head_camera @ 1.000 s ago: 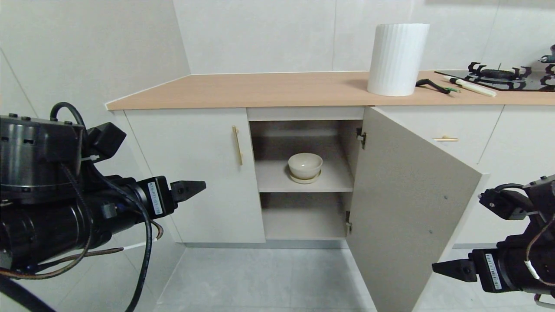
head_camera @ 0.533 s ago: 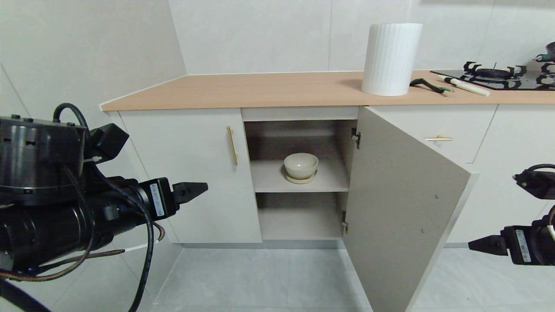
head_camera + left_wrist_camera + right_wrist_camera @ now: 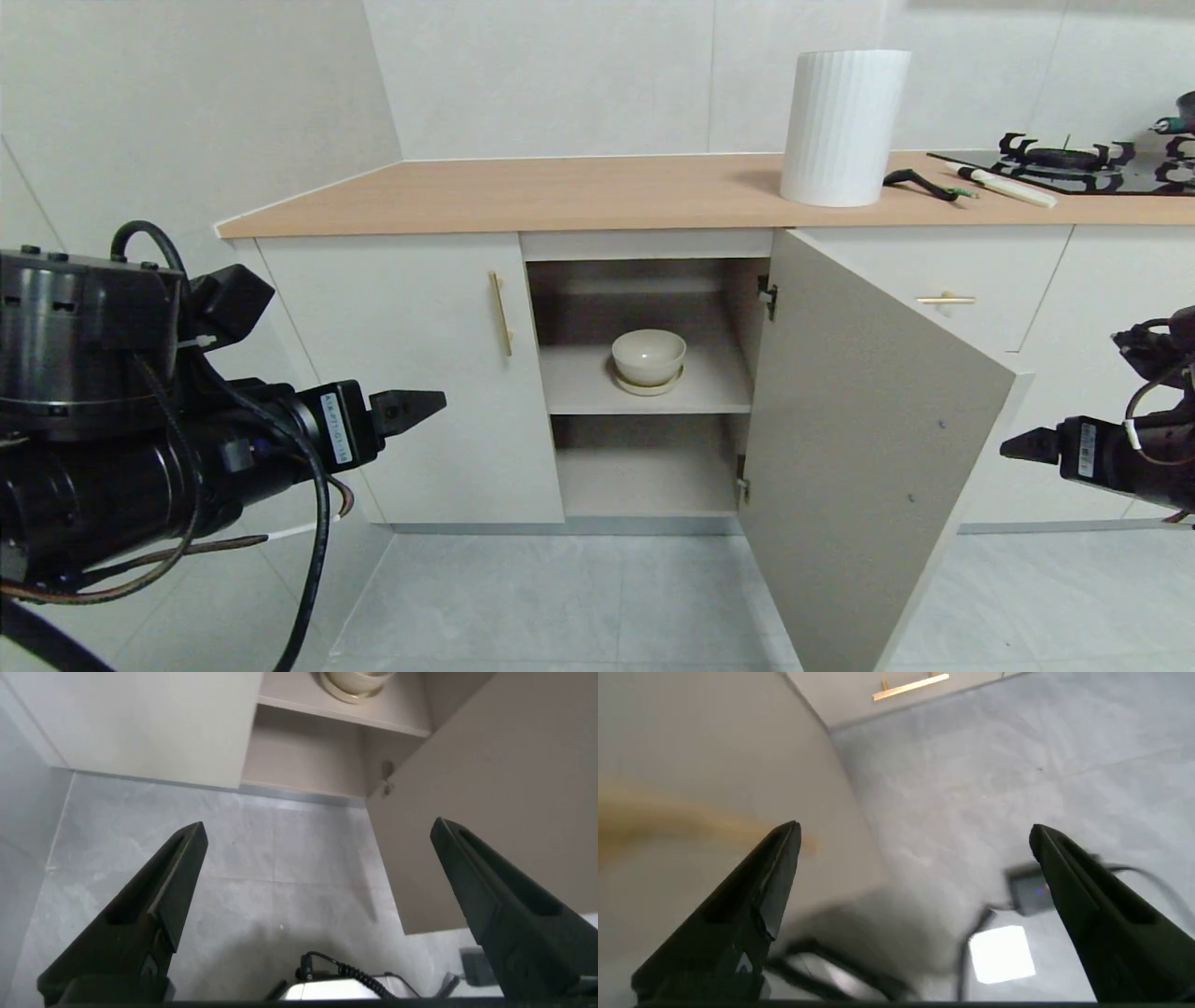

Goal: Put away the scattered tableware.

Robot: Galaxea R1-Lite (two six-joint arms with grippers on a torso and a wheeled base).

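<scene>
A cream bowl point(image 3: 648, 355) sits on a matching saucer point(image 3: 644, 385) on the upper shelf point(image 3: 579, 383) of the open cupboard; its rim also shows in the left wrist view as the bowl point(image 3: 353, 681). My left gripper point(image 3: 411, 411) hangs in front of the closed left door, left of the opening and away from the bowl. In its own view the left gripper point(image 3: 320, 833) is open and holds nothing. My right gripper point(image 3: 1022, 446) is just right of the open cupboard door point(image 3: 868, 448). The right gripper point(image 3: 915, 838) is open and holds nothing.
The open door swings out to the right of the shelves. On the wooden counter point(image 3: 560, 191) stand a tall white ribbed container point(image 3: 845, 126), a black tool point(image 3: 920, 179), a white-handled knife point(image 3: 1004, 185) and a gas hob point(image 3: 1064, 159). Grey tiled floor point(image 3: 579, 597) lies below.
The right gripper has moved to the right beside the open door. The left arm, bowl and door stay put; the head camera shifted slightly at first.
</scene>
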